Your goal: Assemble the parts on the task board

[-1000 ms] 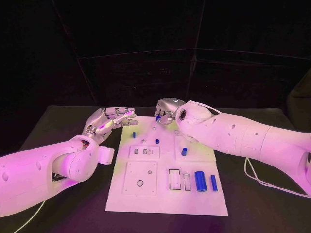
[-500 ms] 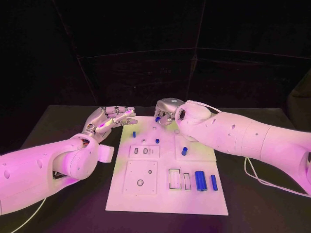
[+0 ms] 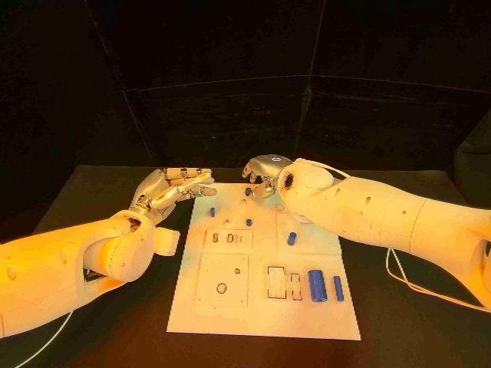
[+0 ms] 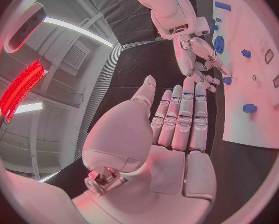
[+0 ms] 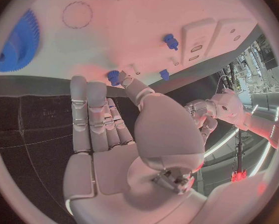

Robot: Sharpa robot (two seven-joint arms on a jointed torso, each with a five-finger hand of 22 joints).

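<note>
In the head view the white task board (image 3: 265, 264) is lying in the middle of the black table (image 3: 80, 199), with small blue parts standing near its far end and two blue cylinders (image 3: 316, 285) lying beside open slots toward its near right. The left hand (image 3: 175, 189) is hovering just off the board's far left corner, fingers extended and holding nothing. The right hand (image 3: 265, 175) is hanging over the board's far edge, its fingers and thumb in view to the left of its wrist, though its grip cannot be read here. The left wrist view is showing the left hand (image 4: 176, 119) flat, fingers pressed side by side over bare table, and the right hand (image 4: 198, 59) reaching down beside the board. The right wrist view is showing the right hand (image 5: 114, 129) with fingers straight and together, its thumb tip next to a small blue peg (image 5: 114, 76); whether they touch cannot be told. A blue gear (image 5: 18, 42) is lying on the board there.
</note>
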